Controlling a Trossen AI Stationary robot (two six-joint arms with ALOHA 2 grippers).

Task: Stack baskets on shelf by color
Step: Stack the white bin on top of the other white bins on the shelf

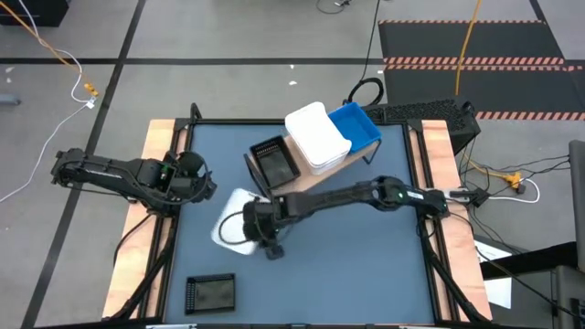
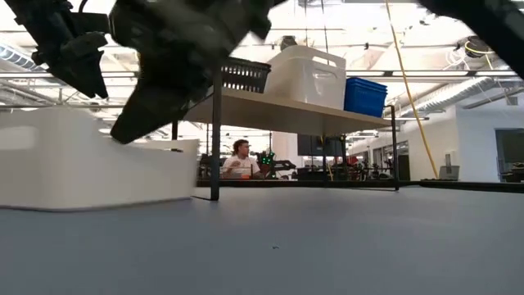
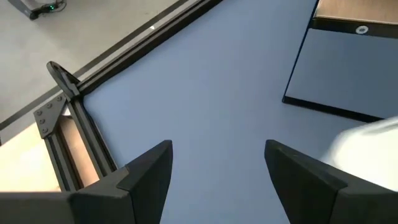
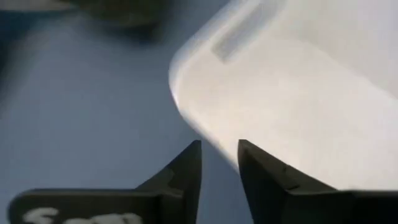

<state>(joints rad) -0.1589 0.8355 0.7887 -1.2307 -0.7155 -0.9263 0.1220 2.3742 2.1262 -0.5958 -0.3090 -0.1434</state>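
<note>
— Shelf [image 1: 322, 174]: light-wood top on thin black legs, toward far side of dark blue-grey mat [image 1: 366, 265]. Carrying, left to right from above: black mesh basket [image 1: 274, 162], white basket stack [image 1: 317, 137], blue basket [image 1: 356, 124]. Low view: same three on the plank, black [image 2: 246, 75], white [image 2: 309, 75], blue [image 2: 365, 96].

— And off the shelf?

— White basket on the mat [image 1: 233, 230], left of centre, near side of shelf. Second black basket [image 1: 211, 292] flat on the mat at near left corner, well apart from everything else.

— Right gripper?

— Right gripper [image 1: 267, 239] reaching across the mat, just beside the loose white basket's right edge. Wrist view: fingertips [image 4: 189, 163] with a narrow gap, nothing between them, white basket wall [image 4: 298, 93] right in front; touching or not, cannot tell. Low view: dark blurred mass above the white basket [image 2: 90, 160].

— Left?

— Left gripper [image 1: 194, 178] waiting over the mat's left edge, apart from all baskets. Fingers [image 3: 152, 171] spread wide, bare mat between, holding nothing.

— Anything beyond the table?

— Person [image 2: 240, 160] seated far back in the room, seen under the shelf.
</note>
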